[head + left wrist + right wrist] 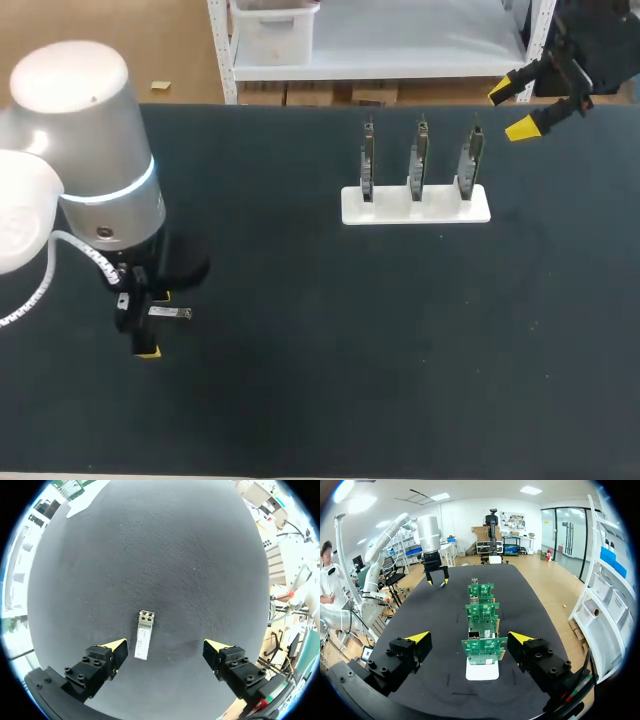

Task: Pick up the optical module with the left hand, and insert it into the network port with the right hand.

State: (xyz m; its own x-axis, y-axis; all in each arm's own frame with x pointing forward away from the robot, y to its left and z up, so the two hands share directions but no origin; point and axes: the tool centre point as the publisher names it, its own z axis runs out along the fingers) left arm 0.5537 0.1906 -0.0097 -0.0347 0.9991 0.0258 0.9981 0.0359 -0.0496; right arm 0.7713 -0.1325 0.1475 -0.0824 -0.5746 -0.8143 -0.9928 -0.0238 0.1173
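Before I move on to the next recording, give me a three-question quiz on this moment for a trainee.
1. True or false: the left gripper is shut on the optical module.
2. How many circuit boards stand in the white holder? A) two B) three C) four
3. Fill in: the gripper nearer the boards is the ____ one.
Key: 1 false; its fingers are open and the module lies on the table between them. 2 B. 3 right; the right gripper is open, with the boards ahead of it.
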